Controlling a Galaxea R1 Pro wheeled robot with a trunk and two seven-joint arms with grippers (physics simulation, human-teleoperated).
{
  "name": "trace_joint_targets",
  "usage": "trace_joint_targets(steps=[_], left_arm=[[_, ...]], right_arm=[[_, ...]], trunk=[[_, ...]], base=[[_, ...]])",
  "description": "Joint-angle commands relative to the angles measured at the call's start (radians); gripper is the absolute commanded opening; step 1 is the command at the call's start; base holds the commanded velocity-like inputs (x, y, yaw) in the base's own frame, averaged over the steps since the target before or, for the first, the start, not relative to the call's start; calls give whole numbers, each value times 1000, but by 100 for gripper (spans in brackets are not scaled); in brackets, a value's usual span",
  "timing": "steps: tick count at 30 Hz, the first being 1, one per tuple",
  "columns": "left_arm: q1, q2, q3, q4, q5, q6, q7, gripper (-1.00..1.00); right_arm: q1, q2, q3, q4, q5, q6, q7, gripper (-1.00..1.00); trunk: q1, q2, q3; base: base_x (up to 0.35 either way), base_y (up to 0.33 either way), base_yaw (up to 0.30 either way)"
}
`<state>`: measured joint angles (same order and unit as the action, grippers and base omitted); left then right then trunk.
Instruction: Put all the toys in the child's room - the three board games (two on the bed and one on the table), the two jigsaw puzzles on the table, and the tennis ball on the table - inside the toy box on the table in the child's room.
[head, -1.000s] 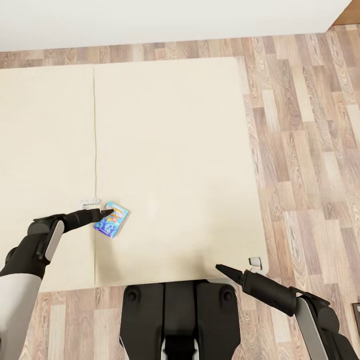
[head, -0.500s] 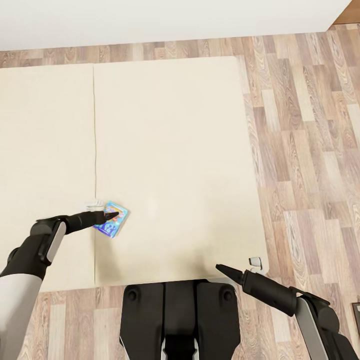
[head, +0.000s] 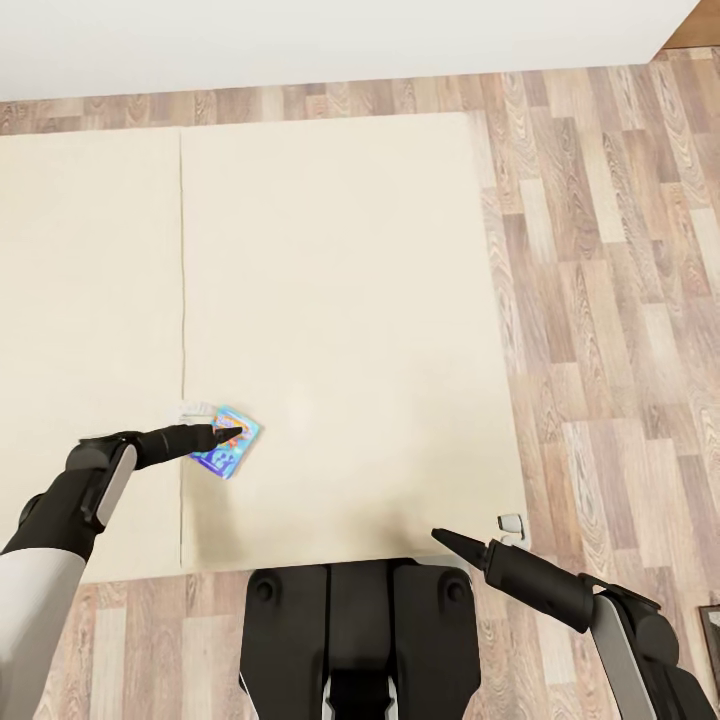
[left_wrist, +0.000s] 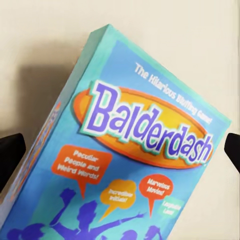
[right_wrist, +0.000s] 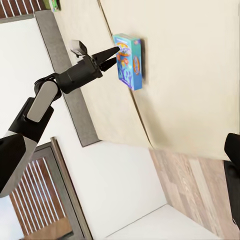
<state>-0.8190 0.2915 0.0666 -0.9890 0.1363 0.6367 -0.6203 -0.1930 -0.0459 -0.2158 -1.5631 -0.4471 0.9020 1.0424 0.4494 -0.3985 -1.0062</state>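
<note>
My left hand (head: 232, 434) hovers right over the Balderdash board game (head: 228, 455), which lies flat on the bed (head: 350, 300) near its foot edge. My fingers spread wide, straddling its short sides. My right hand (head: 440, 537) hangs well apart; its opening I cannot tell.

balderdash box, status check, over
Left claw open, fingers straddling the Balderdash box, not yet closed. Box flat on the bed. Right claw idle at bed edge. Nothing in the way.

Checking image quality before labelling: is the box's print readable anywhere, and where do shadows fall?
Left wrist view: the box is sharp, "Balderdash" readable, with a soft shadow on the bed beside it. Head view: box small, print unreadable, lighting flat.
</note>
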Motion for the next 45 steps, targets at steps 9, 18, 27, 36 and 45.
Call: trace_joint_targets(steps=[9,18,27,36,45], left_arm=[[0,-3,1,0,6,8,-1,100],[0,-5,1,0,8,9,-1,100],[0,-6,1,0,9,10,-1,100],[1,-7,2,0,9,11,0,100],[1,-8,2,0,9,11,0,100]], right_arm=[[0,0,-1,0,-1,5,2,100],[0,0,-1,0,-1,5,1,100],[0,0,-1,0,-1,5,1,100],[0,0,-1,0,-1,6,1,100],[0,0,-1,0,-1,6,1,100]], trunk=[[1,-2,-1],[1,-2,-1],[1,-2,-1],[1,-2,-1],[1,-2,-1]], base=[[0,-100,0],[0,-118,0],[0,-179,0],[0,-167,0],[0,-162,0]])
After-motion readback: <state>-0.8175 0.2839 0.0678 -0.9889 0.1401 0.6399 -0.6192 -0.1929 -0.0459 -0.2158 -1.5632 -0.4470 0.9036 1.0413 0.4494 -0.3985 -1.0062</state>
